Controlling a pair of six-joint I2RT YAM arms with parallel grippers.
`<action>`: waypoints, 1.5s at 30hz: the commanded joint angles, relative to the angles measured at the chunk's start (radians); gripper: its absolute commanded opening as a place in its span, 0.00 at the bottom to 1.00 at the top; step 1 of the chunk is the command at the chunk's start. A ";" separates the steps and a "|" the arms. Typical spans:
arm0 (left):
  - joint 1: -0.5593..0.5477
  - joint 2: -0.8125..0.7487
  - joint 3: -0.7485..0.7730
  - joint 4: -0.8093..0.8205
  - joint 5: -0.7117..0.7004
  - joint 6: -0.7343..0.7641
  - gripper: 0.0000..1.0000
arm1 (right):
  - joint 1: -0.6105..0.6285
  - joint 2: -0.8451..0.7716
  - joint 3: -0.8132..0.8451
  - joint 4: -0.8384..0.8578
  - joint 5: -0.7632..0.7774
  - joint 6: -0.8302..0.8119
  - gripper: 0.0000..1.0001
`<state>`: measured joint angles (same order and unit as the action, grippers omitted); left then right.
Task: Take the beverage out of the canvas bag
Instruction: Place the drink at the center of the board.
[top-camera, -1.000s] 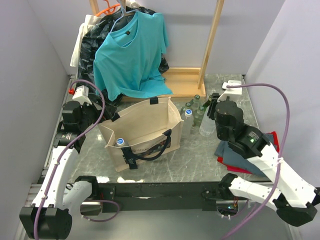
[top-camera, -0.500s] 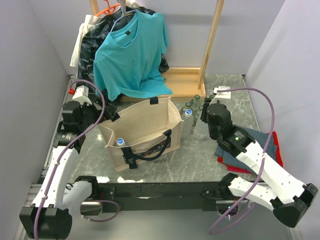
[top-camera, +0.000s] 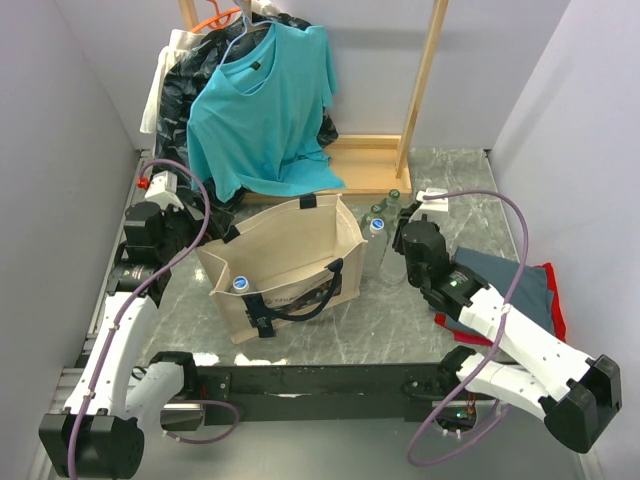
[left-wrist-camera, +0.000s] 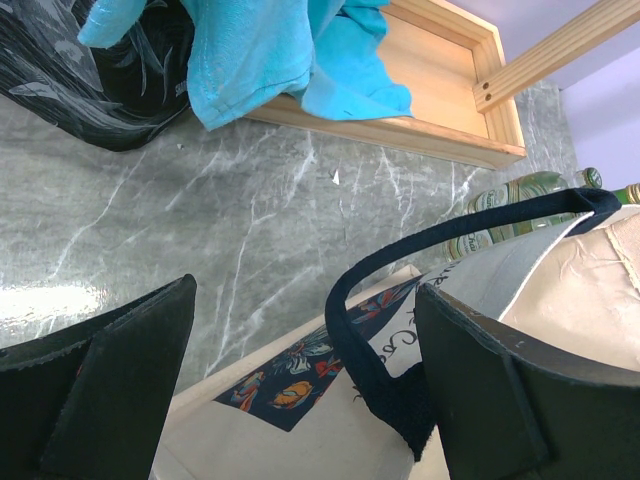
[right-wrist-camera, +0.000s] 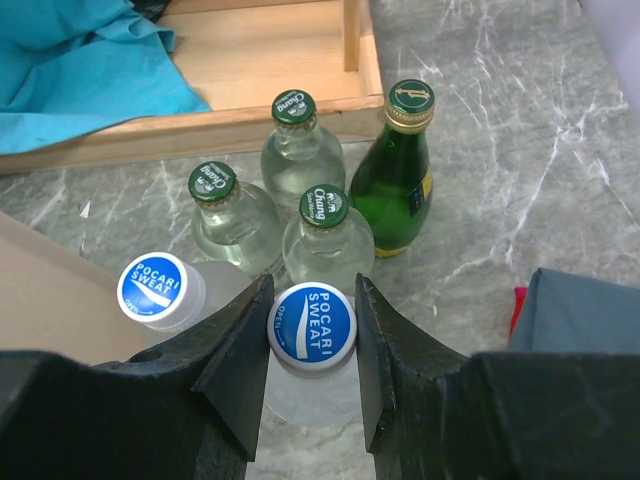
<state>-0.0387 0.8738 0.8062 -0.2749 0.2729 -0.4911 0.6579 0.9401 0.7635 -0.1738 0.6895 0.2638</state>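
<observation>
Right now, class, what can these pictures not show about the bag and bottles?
- Top view: sides of the canvas bag hide everything below one blue cap.
- Right wrist: body of the gripped bottle, under its cap and the right tool.
- Left wrist: the print, partly behind the strap.

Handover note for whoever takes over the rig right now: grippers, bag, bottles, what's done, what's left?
Left gripper: open, bag strap between its fingers, unclamped.
Right gripper: shut on a Pocari bottle at the cap, right of the bag, among five other bottles.
Done: that bottle is out of the bag.
To do: release it; another blue cap shows inside the bag, probably next.
</observation>
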 joint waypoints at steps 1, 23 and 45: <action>-0.001 -0.021 0.004 0.013 0.011 0.003 0.96 | -0.007 -0.014 -0.001 0.256 0.065 -0.001 0.00; -0.001 -0.010 0.004 0.008 -0.008 0.016 0.96 | -0.004 0.052 -0.064 0.358 0.114 -0.002 0.00; -0.001 -0.001 -0.004 0.022 -0.003 0.009 0.96 | -0.004 0.016 -0.038 0.263 0.074 0.052 0.70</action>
<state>-0.0387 0.8742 0.8059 -0.2749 0.2646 -0.4908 0.6563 0.9859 0.6773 0.0597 0.7467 0.2905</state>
